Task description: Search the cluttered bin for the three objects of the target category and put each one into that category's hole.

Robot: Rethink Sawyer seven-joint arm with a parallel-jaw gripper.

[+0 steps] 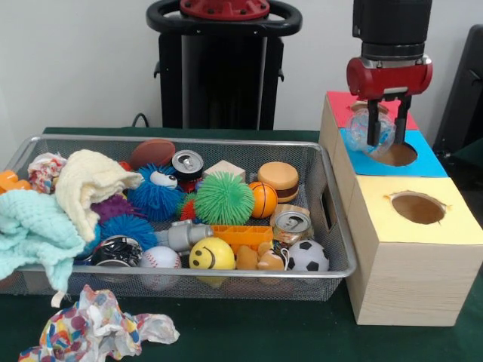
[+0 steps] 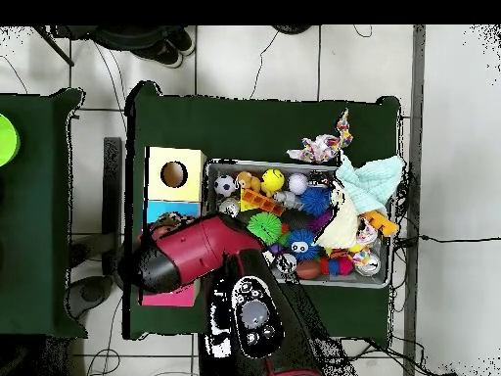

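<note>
While black fingers pinch it, crinkled clear plastic bulges.

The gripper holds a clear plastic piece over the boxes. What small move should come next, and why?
Probably a short shift down toward the blue-topped wooden box, away from the bin, then release. The gripper is shut on a clear, blue-tinted crinkled plastic piece, and in the front view it appears to hang over the blue-topped box and its hole, not the red one; the arm hides this from above.

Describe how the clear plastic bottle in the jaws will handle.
The plastic bottle looks thin and wrinkled, so it is probably light and crushes easily. The gripper holds it over the boxes, so it may spring back when released.
</note>
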